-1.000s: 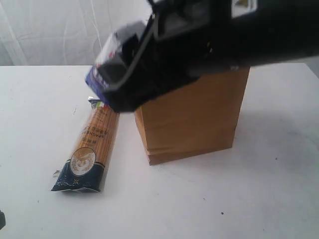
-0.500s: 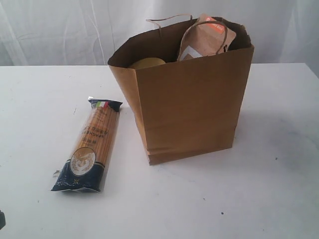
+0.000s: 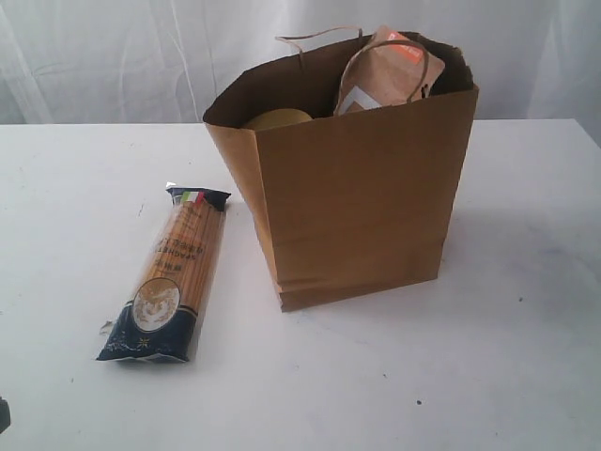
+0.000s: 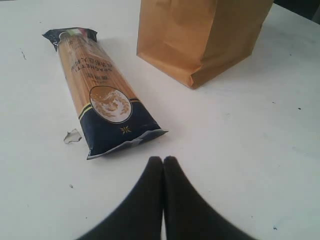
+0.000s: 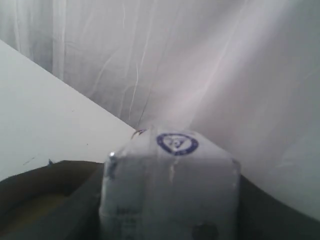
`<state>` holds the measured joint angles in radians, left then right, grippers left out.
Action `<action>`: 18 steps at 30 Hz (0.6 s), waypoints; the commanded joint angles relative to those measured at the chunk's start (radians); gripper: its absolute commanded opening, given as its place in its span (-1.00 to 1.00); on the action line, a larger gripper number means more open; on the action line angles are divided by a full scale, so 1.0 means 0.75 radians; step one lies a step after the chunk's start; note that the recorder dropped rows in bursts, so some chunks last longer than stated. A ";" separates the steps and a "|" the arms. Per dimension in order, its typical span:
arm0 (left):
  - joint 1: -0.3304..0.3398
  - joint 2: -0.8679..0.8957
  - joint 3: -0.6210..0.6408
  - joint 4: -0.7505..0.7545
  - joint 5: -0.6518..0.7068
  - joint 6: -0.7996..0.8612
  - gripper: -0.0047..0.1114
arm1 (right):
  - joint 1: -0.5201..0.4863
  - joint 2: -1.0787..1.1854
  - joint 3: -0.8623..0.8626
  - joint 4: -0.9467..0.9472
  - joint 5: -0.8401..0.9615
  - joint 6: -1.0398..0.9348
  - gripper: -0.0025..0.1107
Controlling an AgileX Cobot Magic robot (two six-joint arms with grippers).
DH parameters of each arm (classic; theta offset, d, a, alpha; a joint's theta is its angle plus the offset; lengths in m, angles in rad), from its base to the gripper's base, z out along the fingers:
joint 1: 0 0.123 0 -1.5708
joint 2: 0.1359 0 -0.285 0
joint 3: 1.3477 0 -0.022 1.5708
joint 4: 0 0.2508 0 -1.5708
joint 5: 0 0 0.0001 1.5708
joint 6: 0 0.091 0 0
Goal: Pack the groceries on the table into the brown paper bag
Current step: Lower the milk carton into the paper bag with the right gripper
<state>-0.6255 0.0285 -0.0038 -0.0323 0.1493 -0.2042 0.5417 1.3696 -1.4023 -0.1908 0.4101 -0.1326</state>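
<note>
One brown paper bag [image 3: 362, 202] upright mid-table [image 3: 507, 376]; one spaghetti packet [image 3: 169, 282] outside it.
Counted in the bag's mouth: one yellow-lidded jar [image 3: 277, 119] and one brown orange-labelled pouch [image 3: 390, 75], with two loop handles above the rim. One small clear scrap [image 4: 72, 136] lies beside the packet's near end. The packet lies flat near the bag's left wall, not touching it. Its long axis runs from the far edge toward the near edge, flag-marked end farthest. Bare tabletop is open along the near edge and to the right of the bag. Left gripper [image 4: 163, 161] is clenched on nothing, low over the table by the packet's near end. Right gripper [image 5: 170, 217] grasps one small blue-white carton [image 5: 170, 165], held aloft.
</note>
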 commanded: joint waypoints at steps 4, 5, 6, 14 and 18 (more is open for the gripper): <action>-0.005 -0.007 0.005 0.001 0.002 -0.003 -0.92 | -0.034 0.117 -0.013 -0.014 -0.007 0.010 -0.96; -0.005 -0.007 0.005 0.001 0.002 -0.003 -0.92 | -0.034 0.131 -0.013 -0.014 0.000 0.010 -0.96; -0.005 -0.007 0.005 0.001 0.002 -0.003 -0.92 | -0.041 0.143 -0.013 -0.014 0.007 0.010 -0.96; -0.005 -0.007 0.005 0.001 0.002 -0.003 -0.92 | -0.059 0.190 -0.013 -0.016 0.073 0.012 -0.96; -0.005 -0.007 0.005 0.001 0.002 -0.003 -0.92 | -0.059 0.190 -0.008 -0.016 0.083 0.038 -0.96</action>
<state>-0.6255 0.0285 -0.0038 -0.0323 0.1493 -0.2042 0.5058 1.5216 -1.4023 -0.1933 0.5035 -0.1215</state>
